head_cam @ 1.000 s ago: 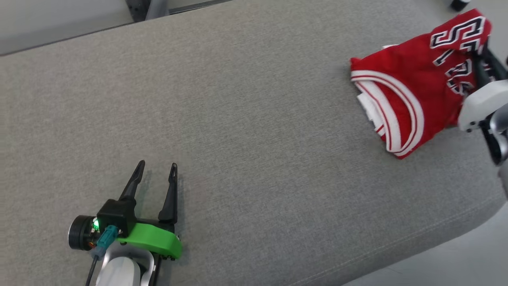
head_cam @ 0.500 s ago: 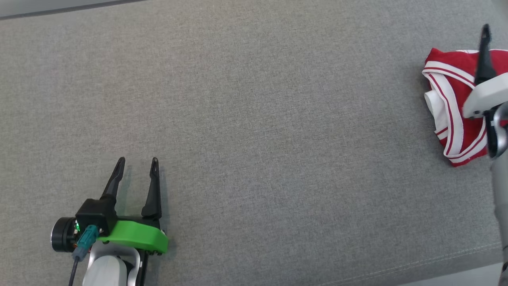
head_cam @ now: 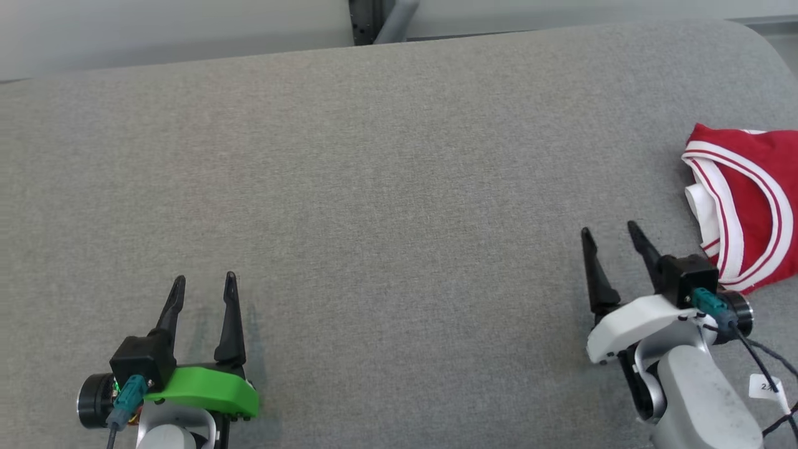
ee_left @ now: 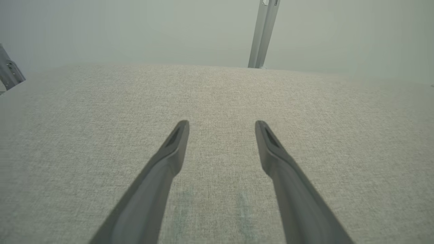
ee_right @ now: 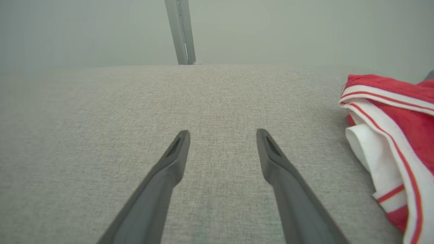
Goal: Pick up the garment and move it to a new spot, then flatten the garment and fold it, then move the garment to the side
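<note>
Red garment (head_cam: 764, 187), bunched, on grey surface (head_cam: 374, 187)

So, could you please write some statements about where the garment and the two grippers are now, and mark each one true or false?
1. The red garment lies on the grey surface, on the robot's right side. True.
2. The right gripper is shut on the garment. False: its fingers stand apart with nothing between them, and the garment lies beside it.
3. The left gripper is open and empty. True.
4. The garment is spread flat in the middle of the surface. False: it lies folded over itself near the surface's right end.
</note>
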Robot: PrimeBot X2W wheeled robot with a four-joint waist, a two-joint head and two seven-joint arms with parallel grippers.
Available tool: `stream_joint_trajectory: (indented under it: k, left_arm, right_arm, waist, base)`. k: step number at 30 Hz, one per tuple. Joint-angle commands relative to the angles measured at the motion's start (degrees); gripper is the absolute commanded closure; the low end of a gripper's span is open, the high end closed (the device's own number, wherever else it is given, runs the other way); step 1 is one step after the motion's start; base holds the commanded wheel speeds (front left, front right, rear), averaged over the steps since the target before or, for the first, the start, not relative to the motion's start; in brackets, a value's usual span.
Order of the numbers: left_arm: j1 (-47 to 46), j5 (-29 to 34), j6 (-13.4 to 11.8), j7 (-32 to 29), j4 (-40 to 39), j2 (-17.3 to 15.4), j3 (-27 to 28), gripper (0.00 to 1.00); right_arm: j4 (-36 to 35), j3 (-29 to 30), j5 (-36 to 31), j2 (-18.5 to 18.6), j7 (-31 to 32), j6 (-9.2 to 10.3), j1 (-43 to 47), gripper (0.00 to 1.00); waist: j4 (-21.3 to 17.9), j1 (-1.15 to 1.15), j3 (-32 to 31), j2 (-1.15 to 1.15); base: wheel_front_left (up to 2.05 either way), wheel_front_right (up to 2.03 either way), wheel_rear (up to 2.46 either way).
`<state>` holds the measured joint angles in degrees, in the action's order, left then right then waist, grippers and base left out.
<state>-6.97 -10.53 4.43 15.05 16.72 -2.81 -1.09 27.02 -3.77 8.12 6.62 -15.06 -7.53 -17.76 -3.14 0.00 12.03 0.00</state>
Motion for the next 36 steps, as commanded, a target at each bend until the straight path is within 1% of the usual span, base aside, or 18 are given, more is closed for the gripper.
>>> stream_joint_trajectory:
  k: [1,3,8,9,13,18,25,30,36]
  left_arm:
    - [0.9,-0.3,-0.4,0.1,0.2,-0.2,0.0,0.0]
    - [1.2,-0.6,-0.5,0.1,0.5,-0.2,-0.2,0.0]
    - [2.8,-0.8,-0.7,0.1,1.3,-0.2,-0.1,0.0]
    - [3.1,-0.9,-1.1,0.1,1.2,-0.2,0.4,0.0]
    - [4.5,-1.1,-1.5,0.1,1.3,-0.2,1.2,0.0]
    - [5.4,-1.1,-0.9,0.1,1.4,-0.2,2.0,0.0]
    - [5.9,-1.2,-0.4,0.1,1.2,-0.2,2.4,0.0]
    - [6.2,-0.7,-0.5,0.1,1.6,-0.2,2.1,0.0]
    - [5.5,-1.8,-0.3,0.1,2.6,-0.2,1.8,0.0]
  right_arm:
    - [-0.7,-0.5,0.6,-0.4,-0.1,0.09,1.1,0.0]
    - [-1.3,-1.0,0.9,-0.9,-0.1,0.09,2.9,0.0]
    - [-2.2,1.7,-1.7,-2.4,-0.1,0.09,5.1,0.0]
    - [-2.3,1.9,-2.1,-2.7,-0.1,0.09,5.8,0.0]
    - [-3.9,3.9,-4.0,-3.4,-0.1,0.09,7.5,0.0]
    - [-5.1,4.1,-5.2,-3.5,-0.1,0.09,8.8,0.0]
    - [-4.7,3.2,-3.0,-3.6,-0.1,0.09,9.5,0.0]
    - [-4.5,2.9,-2.9,-3.6,-0.1,0.09,9.5,0.0]
    - [-4.4,2.4,-3.1,-3.6,-0.1,0.09,9.0,0.0]
  waist:
    - [2.7,0.0,-2.6,0.0]
    - [3.7,0.0,-3.6,0.0]
    - [5.1,0.0,-6.3,0.0]
    - [5.2,0.0,-6.9,0.0]
    - [5.4,0.0,-8.9,0.0]
    - [5.2,0.0,-9.9,0.0]
    - [4.8,0.0,-10.6,0.0]
    - [4.6,0.0,-10.5,0.0]
    - [4.3,0.0,-10.2,0.0]
  base:
    - [0.0,0.0,0.0]
    - [0.0,0.0,0.0]
    - [0.0,0.0,0.0]
    - [0.0,0.0,0.0]
    - [0.0,0.0,0.0]
    - [0.0,0.0,0.0]
    - [0.0,0.0,0.0]
    - [0.0,0.0,0.0]
    - [0.0,0.0,0.0]
